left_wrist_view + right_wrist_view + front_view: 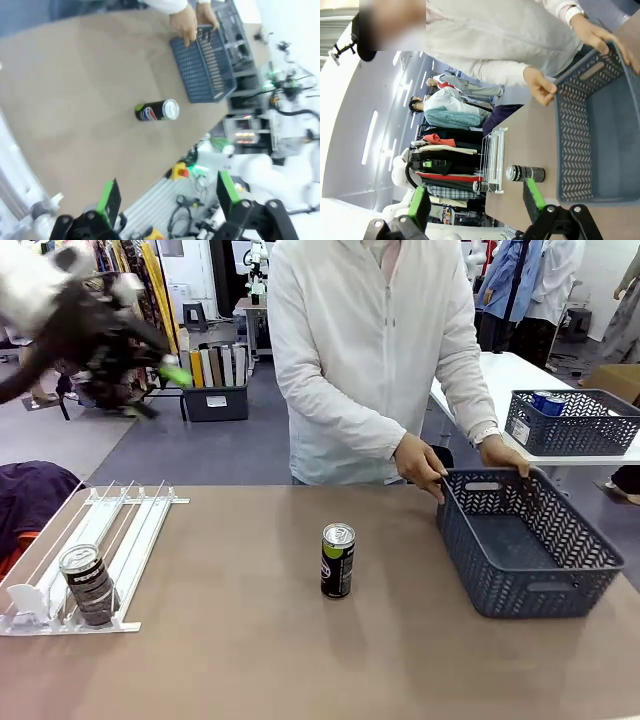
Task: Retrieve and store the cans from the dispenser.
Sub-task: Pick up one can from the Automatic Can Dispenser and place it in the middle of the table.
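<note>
**Clearly spread fingers, one can mid-table**

Front view: a dark can (338, 560) stands mid-table (230, 660). A second can (88, 585) sits at the dispenser's (125, 525) near end. The person's hands (422, 466) hold the grey basket (530, 595).

Left wrist view: the left gripper (167, 200) has its fingers spread and empty.

Right wrist view: the right gripper (475, 200) has its fingers spread and empty.

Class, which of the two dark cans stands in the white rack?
The left can, at the dispenser's near end; the other can stands free mid-table.

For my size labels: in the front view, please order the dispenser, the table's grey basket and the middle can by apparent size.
1. grey basket
2. dispenser, nearly alike in span, so unsure
3. middle can, clearly smallest
</note>
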Available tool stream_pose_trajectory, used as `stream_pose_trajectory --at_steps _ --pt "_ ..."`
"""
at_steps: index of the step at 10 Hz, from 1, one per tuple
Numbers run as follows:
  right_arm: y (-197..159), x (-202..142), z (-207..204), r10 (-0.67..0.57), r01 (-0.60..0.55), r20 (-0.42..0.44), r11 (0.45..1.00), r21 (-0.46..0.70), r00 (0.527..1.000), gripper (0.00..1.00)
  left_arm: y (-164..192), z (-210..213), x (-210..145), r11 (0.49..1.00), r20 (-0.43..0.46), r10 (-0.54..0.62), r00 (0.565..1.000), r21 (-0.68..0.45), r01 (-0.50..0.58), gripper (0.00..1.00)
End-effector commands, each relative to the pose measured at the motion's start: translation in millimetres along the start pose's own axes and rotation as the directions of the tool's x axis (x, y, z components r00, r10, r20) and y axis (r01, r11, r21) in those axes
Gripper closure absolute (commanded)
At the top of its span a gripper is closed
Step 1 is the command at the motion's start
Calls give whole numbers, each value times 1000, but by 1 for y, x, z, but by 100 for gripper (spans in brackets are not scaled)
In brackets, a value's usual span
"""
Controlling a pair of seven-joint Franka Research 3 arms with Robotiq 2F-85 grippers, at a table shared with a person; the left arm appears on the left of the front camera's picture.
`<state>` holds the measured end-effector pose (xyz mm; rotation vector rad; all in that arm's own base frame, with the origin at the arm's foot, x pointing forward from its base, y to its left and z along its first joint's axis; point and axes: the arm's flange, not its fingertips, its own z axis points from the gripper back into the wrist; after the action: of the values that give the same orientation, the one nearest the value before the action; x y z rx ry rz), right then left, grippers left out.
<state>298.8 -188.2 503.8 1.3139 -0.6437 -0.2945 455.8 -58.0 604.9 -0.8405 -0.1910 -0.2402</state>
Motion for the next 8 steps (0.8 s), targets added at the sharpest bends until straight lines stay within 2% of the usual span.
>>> stream_pose_trajectory --at_steps 1,2,3,4,5,6,7,8 --pt "2 4 -2 16 -17 12 1000 24 1000 0 71 41 -24 983 38 135 990 -132 -129 0" --pt "2 4 -2 16 -17 12 1000 24 1000 0 109 65 -46 956 98 236 967 -201 -213 0" --pt "2 4 -2 16 -17 12 1000 24 1000 0 145 84 -79 913 167 326 931 -309 -264 0" --pt "2 4 -2 16 -17 12 1000 24 1000 0 169 94 -105 885 207 386 899 -357 -298 0" --pt "2 4 -2 16 -17 12 1000 24 1000 0 187 100 -120 881 180 366 913 -382 -278 0" --pt "2 4 -2 16 -17 12 1000 24 1000 0 195 102 -128 889 103 310 945 -383 -250 0" --pt "2 4 -2 16 -17 12 1000 24 1000 0 198 102 -126 883 53 352 935 -350 -312 0" --pt "2 4 -2 16 -17 12 1000 24 1000 0 202 108 -133 876 151 391 908 -364 -316 0"
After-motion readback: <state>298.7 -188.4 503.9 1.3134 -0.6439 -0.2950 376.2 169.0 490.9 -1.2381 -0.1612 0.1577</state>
